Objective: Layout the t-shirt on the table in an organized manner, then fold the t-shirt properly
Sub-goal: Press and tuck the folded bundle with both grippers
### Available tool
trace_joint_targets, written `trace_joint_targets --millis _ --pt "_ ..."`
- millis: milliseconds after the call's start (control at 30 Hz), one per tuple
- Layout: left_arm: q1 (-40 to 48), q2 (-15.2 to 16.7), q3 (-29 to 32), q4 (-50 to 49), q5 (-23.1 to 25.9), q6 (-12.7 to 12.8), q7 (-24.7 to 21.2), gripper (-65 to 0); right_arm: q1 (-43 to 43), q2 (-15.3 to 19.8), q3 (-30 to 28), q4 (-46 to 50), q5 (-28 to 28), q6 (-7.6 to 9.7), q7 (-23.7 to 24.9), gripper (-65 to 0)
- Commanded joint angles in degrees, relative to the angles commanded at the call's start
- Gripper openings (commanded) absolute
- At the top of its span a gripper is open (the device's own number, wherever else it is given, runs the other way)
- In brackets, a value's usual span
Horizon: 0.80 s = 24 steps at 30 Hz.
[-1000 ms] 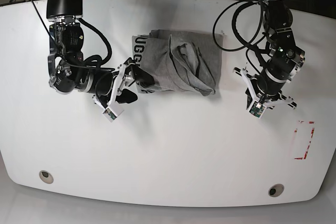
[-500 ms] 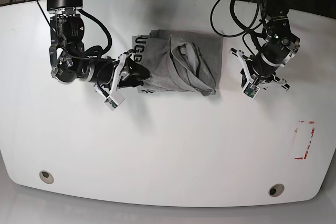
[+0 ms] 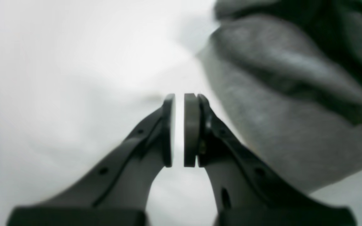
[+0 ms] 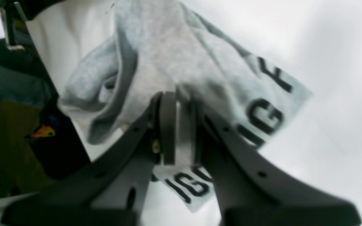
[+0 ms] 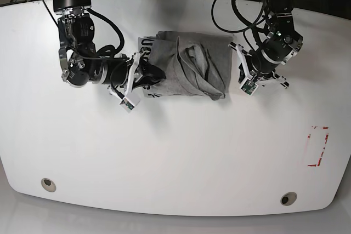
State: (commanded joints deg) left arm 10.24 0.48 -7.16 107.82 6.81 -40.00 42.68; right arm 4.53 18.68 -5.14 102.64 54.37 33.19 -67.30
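The grey t-shirt [image 5: 186, 72] lies bunched at the far middle of the white table [image 5: 175, 157]. The right gripper [image 4: 177, 125] hovers near its lettered edge, apparently to spread it. The left gripper [image 3: 179, 130], pads nearly together and empty, sits just beside the opposite edge.

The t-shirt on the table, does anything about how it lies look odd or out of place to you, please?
Yes. The t-shirt lies bunched in a crumpled heap on the table, folds piled unevenly, printed edge turned over beside the right gripper, which hovers over that cloth. Nothing looks torn or spilled.
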Motion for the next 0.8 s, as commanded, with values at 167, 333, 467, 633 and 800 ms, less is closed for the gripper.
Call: trace_joint_targets --millis 167,333,467,633,800 --pt "0.1 -0.1 1.1 -5.6 0.0 0.0 0.0 -61.6 -0.1 0.0 -1.8 0.8 -1.0 0.0 0.0 -58.2" --pt "-0.2 0.1 1.2 -10.2 0.0 0.0 -1.4 -61.6 -0.3 -0.1 -3.1 0.8 -4.4 0.0 0.1 -58.3" --pt "-0.1 0.3 1.2 -12.9 0.0 0.0 -3.8 -61.6 -0.4 -0.1 -4.0 0.8 -6.5 0.0 0.1 -58.3" --pt "0.2 0.3 2.5 -13.6 0.0 0.0 -3.8 -61.6 -0.4 0.6 -6.5 0.9 -8.0 0.0 0.1 -58.3" --pt "0.3 0.3 2.7 -13.6 0.0 0.0 -3.8 -61.6 0.4 2.1 -11.3 0.9 -8.0 0.0 0.1 -57.9"
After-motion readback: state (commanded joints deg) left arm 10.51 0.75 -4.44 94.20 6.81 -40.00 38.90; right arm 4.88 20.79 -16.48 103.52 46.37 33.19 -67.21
